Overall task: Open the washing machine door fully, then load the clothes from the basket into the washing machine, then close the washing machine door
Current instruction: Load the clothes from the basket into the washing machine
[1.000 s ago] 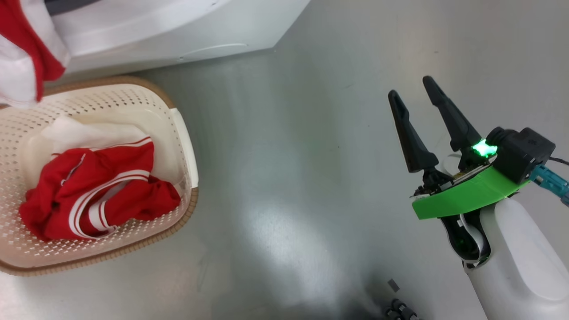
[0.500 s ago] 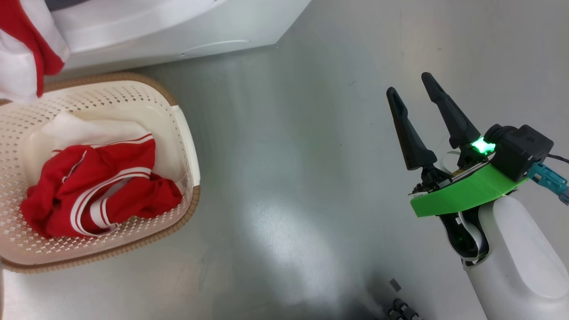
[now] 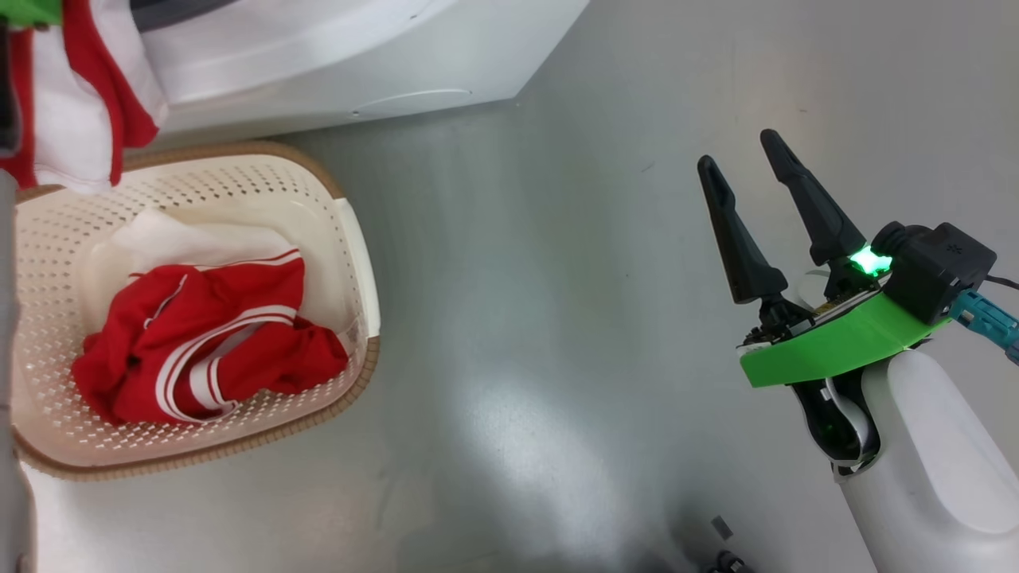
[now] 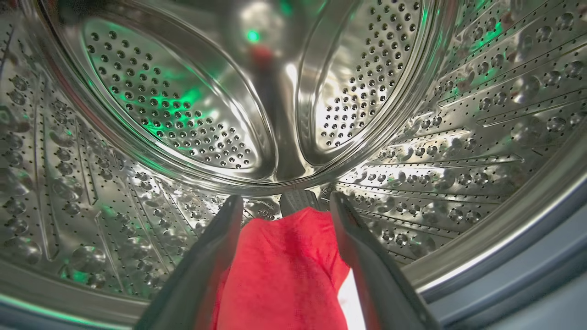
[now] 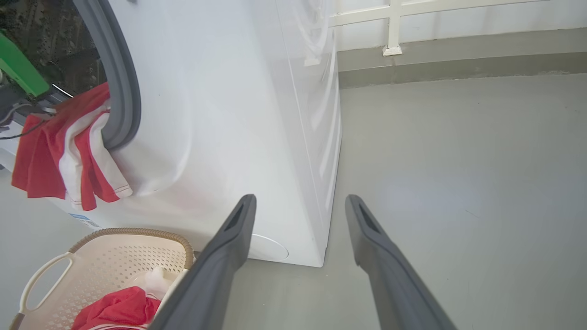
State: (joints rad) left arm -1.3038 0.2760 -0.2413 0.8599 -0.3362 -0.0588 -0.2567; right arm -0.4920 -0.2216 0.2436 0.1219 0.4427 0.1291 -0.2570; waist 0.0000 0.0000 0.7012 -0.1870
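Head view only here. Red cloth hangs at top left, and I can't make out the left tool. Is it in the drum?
Observer: Yes. The left wrist view has the left tool inside the steel drum, with the red garment between its spread fingers.
Operator: Whole garment inside?
Observer: No. The right wrist view shows part of it draped out over the grey seal and hanging down the front of the washing machine.
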